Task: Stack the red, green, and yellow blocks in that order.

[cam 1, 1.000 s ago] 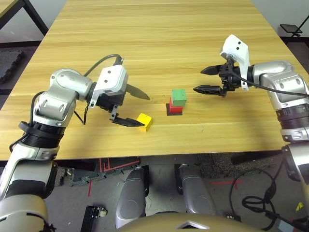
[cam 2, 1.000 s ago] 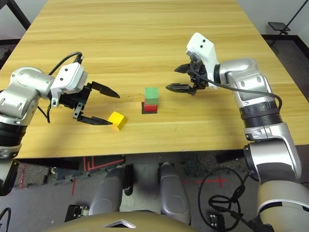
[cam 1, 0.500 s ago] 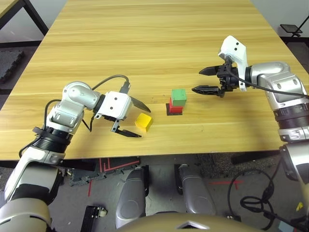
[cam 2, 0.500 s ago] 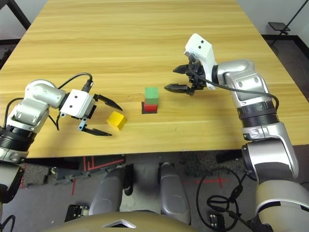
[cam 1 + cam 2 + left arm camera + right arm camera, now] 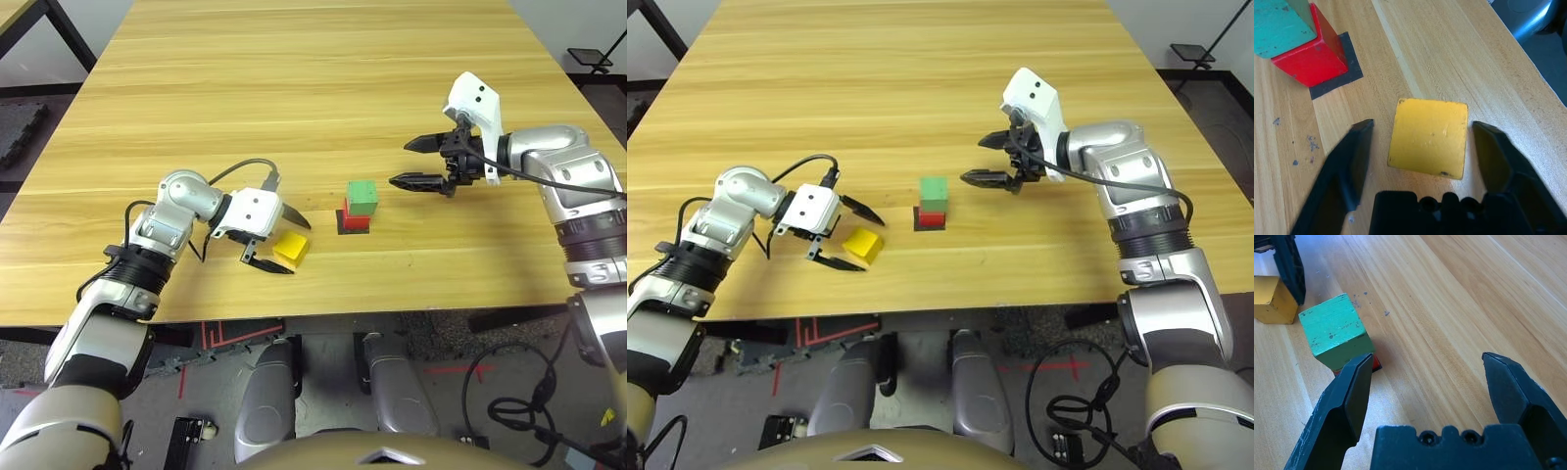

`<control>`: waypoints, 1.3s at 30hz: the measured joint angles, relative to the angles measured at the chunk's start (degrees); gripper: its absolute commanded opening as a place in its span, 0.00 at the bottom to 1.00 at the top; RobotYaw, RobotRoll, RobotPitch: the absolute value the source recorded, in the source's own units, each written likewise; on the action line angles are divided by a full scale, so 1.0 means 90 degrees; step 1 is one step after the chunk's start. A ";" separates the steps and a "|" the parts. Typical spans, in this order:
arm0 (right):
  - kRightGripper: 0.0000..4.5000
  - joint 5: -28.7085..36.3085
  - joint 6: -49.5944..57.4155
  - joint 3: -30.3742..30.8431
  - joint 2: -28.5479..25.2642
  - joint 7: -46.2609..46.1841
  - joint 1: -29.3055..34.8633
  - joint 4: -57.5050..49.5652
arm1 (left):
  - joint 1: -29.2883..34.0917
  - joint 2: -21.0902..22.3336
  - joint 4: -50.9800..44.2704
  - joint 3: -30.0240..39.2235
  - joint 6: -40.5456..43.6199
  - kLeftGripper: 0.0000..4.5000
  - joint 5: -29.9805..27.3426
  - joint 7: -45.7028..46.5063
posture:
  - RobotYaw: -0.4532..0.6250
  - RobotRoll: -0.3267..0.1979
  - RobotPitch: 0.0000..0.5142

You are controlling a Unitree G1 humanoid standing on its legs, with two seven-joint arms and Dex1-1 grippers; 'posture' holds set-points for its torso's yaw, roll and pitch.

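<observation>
wooden table (image 5: 294, 88), grey floor (image 5: 29, 108) beyond

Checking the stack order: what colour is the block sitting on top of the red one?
Muted green: the green block sits on the red block, clearest in the two eye views.

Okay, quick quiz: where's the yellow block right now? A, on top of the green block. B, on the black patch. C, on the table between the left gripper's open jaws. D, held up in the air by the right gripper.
C: the yellow block lies on the table between the spread jaws of the left gripper, untouched by either one.
</observation>
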 measured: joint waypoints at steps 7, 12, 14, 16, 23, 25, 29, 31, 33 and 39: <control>1.00 -0.0001 0.0000 0.0000 0.0000 -0.0009 0.0004 0.0000 | -0.0083 -0.0019 0.0027 0.0010 0.0009 0.44 -0.0032 -0.0035 | 0.61 0.60 0.34; 1.00 -0.0005 -0.0002 0.0000 0.0001 -0.0011 0.0004 0.0003 | -0.0084 -0.0024 0.0017 0.0012 0.0085 0.44 -0.0040 -0.0041 | 0.61 0.60 0.34; 1.00 -0.0006 -0.0002 0.0000 0.0001 -0.0015 0.0004 0.0005 | -0.0084 -0.0020 -0.0055 0.0014 0.0286 0.44 -0.0045 -0.0054 | 0.61 0.60 0.34; 1.00 -0.0007 -0.0002 0.0000 0.0002 -0.0018 0.0004 0.0005 | -0.0087 -0.0018 -0.0273 0.0031 0.0686 0.44 -0.0100 -0.0055 | 0.61 0.60 0.34; 1.00 -0.0006 -0.0005 0.0000 0.0028 -0.0043 0.0009 0.0005 | -0.0331 0.0054 -0.1683 0.0232 0.2716 0.44 -0.0595 -0.0009 | 0.62 0.63 0.33; 1.00 -0.0006 -0.0010 0.0000 0.0034 -0.0069 0.0010 0.0007 | -0.0424 0.0077 -0.1942 0.0234 0.3218 0.44 -0.0603 0.0121 | 0.62 0.64 0.32; 1.00 -0.0005 -0.0027 0.0000 0.0074 -0.0111 0.0010 0.0009 | -0.0710 0.0128 -0.2216 0.0233 0.3813 0.44 -0.0563 0.0357 | 0.62 0.65 0.31; 1.00 -0.0005 -0.0048 0.0000 0.0105 -0.0124 0.0010 0.0023 | -0.0870 0.0141 -0.2231 0.0233 0.4090 0.44 -0.0523 0.0501 | 0.62 0.66 0.30; 1.00 -0.0006 -0.0080 0.0000 0.0141 -0.0129 0.0010 0.0030 | -0.0982 0.0125 -0.2211 0.0233 0.4262 0.44 -0.0496 0.0660 | 0.62 0.66 0.30; 1.00 -0.0013 -0.0142 0.0000 0.0172 -0.0137 0.0010 0.0095 | -0.1546 -0.0165 -0.1847 0.0224 0.4601 0.44 -0.0373 0.1024 | 0.62 0.67 0.28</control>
